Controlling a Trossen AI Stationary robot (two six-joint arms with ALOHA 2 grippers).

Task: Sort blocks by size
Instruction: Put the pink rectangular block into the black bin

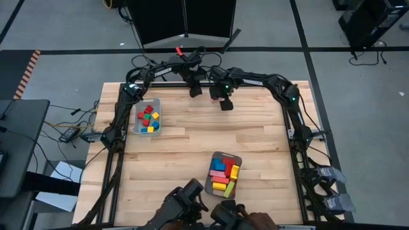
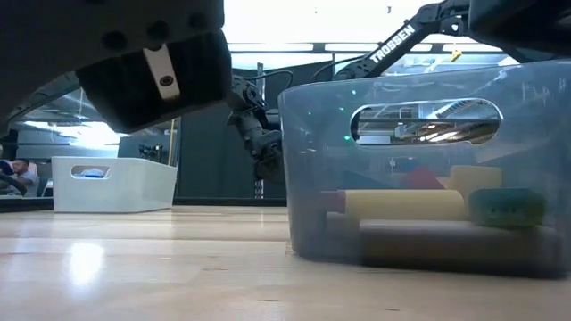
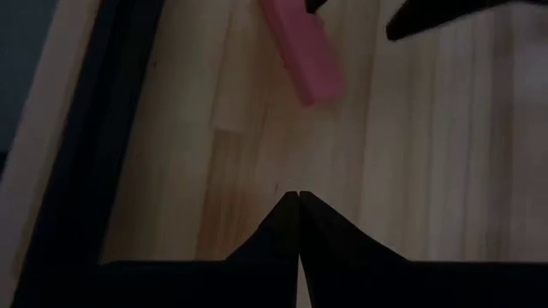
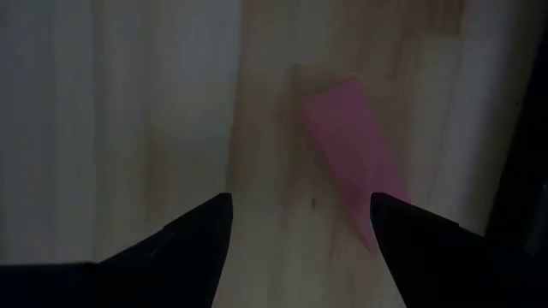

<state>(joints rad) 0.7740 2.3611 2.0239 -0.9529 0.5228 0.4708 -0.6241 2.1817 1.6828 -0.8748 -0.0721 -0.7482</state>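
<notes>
R gripper [image 4: 300,227] fingers spread above pink bar [image 4: 355,154] on table; L gripper [image 3: 298,198] clenched, empty, nearby.

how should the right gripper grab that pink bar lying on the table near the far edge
Grip the pink bar across its narrow width, near the middle of its length, coming down from above. It lies flat on the bare wood, long and slim, so its long sides probably offer the best faces. The right gripper is open, with the bar off toward one finger, so it likely needs to shift over and turn to square with the bar.

small blocks [image 1: 147,119] in the left tray [image 1: 137,128]; bars [image 1: 223,174] in the near tray [image 1: 215,156].
</notes>
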